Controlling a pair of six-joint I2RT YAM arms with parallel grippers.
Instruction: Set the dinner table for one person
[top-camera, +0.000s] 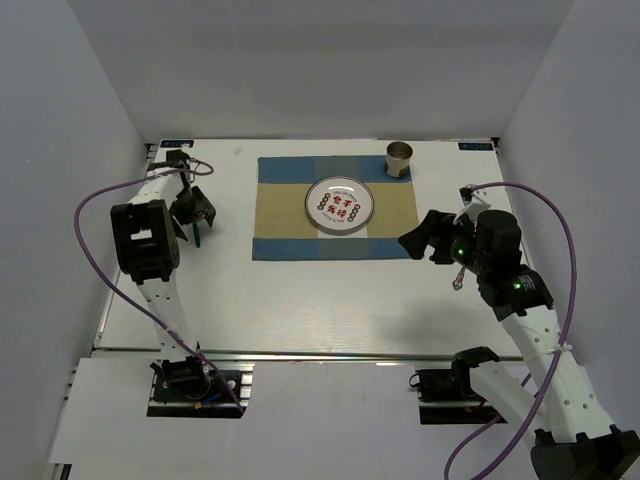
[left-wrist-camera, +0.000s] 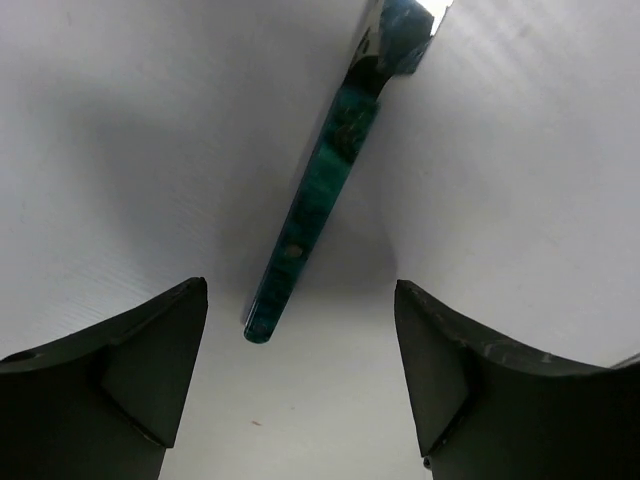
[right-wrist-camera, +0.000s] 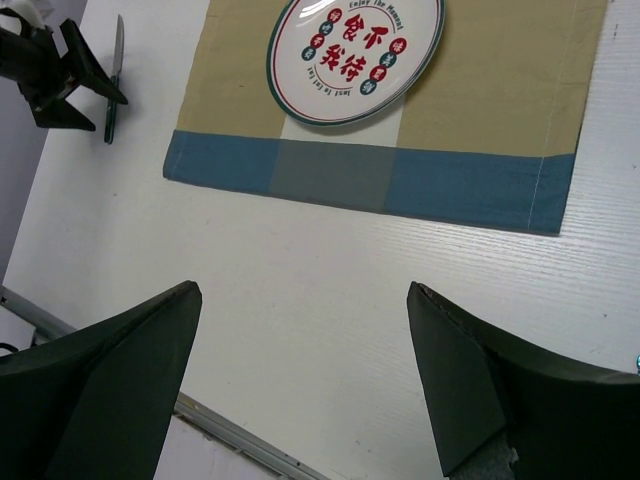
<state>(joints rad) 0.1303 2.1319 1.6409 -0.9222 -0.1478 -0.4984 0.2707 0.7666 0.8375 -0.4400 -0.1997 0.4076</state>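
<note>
The white dinner table (top-camera: 300, 300) holds a blue-and-tan checked placemat (top-camera: 333, 208) with a round white plate (top-camera: 340, 204) with red characters on it. A metal cup (top-camera: 398, 158) stands on the mat's far right corner. A green-handled knife (left-wrist-camera: 310, 200) lies on the bare table left of the mat; it also shows in the right wrist view (right-wrist-camera: 113, 80). My left gripper (left-wrist-camera: 300, 285) is open and empty, low over the knife's handle end, jaws apart on either side of it and not touching it. My right gripper (right-wrist-camera: 303, 290) is open and empty, above the table (right-wrist-camera: 300, 250) right of the mat.
Grey walls close in the table on the left, far and right sides. A silver rail (top-camera: 330, 353) runs along the near edge, seen also in the right wrist view (right-wrist-camera: 230, 430). Purple cables loop from both arms.
</note>
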